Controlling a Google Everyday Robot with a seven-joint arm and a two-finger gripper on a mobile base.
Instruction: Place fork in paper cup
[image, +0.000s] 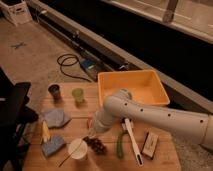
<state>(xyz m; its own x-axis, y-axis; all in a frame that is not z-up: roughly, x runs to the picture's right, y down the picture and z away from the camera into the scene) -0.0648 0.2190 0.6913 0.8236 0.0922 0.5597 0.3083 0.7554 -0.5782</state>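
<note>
The wooden counter carries everything here, standing on a grey floor where a black cable lies coiled. The robot's white arm reaches in from the right and bends down toward the counter's middle. Behind it, at the counter's far right, sits a large yellow bin. The pincer hangs low at the arm's end, just above a dark cluster that looks like grapes; whether it is spread or pressed together I cannot tell.

The white paper cup stands upright near the front edge, just left of the grapes. The fork lies across its mouth with its thin handle sticking out toward the lower left.

To the right of the pincer lie a white-handled brush, a green pod-shaped item and a small boxy object. On the left are a grey-blue cloth and a blue sponge with something yellow between them. At the back left stand a small dark cup and a small green cup.
</note>
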